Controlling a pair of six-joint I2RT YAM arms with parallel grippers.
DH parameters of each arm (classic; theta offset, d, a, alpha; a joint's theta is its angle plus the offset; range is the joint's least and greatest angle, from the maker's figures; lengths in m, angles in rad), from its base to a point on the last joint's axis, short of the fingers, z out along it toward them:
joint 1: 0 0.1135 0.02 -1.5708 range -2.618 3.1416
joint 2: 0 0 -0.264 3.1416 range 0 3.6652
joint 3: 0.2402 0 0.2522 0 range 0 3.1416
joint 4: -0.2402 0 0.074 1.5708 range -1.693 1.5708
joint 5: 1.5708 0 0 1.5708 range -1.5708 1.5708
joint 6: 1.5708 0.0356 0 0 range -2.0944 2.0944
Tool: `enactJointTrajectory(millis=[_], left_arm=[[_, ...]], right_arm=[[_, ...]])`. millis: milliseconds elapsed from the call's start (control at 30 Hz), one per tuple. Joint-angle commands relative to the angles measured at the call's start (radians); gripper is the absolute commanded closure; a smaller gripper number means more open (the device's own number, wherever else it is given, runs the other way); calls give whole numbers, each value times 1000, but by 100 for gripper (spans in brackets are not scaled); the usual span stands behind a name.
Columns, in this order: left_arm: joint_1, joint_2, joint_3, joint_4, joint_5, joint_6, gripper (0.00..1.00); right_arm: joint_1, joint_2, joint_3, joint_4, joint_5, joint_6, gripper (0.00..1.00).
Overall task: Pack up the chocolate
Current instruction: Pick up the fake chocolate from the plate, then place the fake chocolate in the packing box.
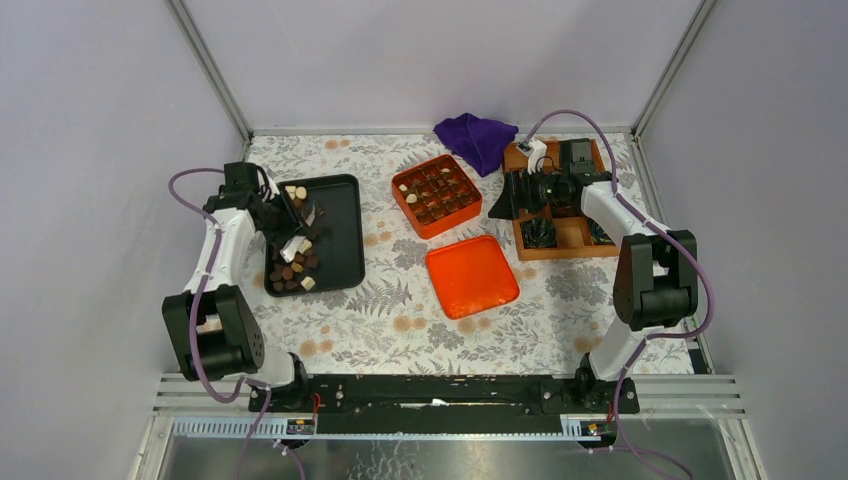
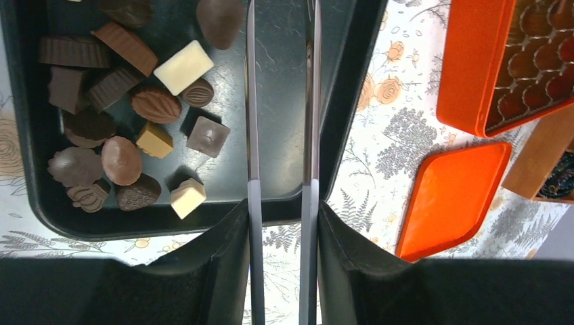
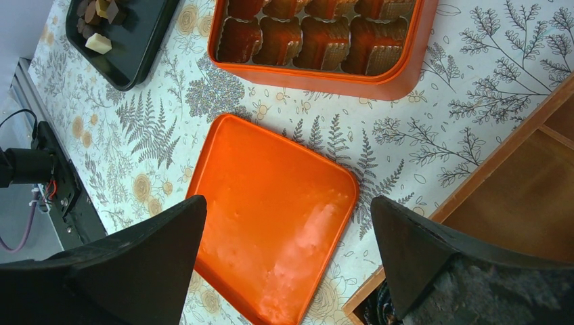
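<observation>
Several chocolate pieces (image 2: 122, 135), dark, light brown and cream-white, lie loose in a black tray (image 2: 284, 169) at the left (image 1: 335, 230), heaped at its near left (image 1: 290, 268), with a few at its far end. My left gripper (image 2: 281, 27) hangs over the tray's bare middle (image 1: 297, 215). Its thin fingers are slightly apart with nothing seen between them; the tips run off the frame. The orange box (image 1: 437, 195) with its liner cells (image 3: 318, 40) stands mid-table. My right gripper (image 3: 288, 210) is wide open and empty above the left edge of the wooden tray, right of the box (image 1: 500, 205).
The orange lid (image 1: 472, 275) lies flat in front of the box. A wooden compartment tray (image 1: 565, 235) with dark crinkled cups (image 1: 540, 232) sits under the right arm. A purple cloth (image 1: 478, 138) lies at the back. Walls close in on the sides and back of the table.
</observation>
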Motion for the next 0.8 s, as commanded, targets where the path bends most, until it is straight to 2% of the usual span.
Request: enactJointTrajectory(millis=[0, 200, 367, 533, 767], left_arm=[[-5, -65, -41, 116, 113, -6, 94], [-47, -135, -107, 213, 227, -27, 95], [-136, -178, -171, 342, 277, -126, 95], [-287, -172, -180, 482, 233, -231, 95], [-507, -45, -91, 611, 118, -306, 94]], right_arm=[[-4, 8, 42, 1, -37, -11, 0], [-3, 13, 42, -2, -53, -16, 0], [-3, 15, 42, -1, -66, -16, 0], [-2, 18, 41, 1, -72, -14, 0], [-3, 22, 42, -7, -75, -21, 0]])
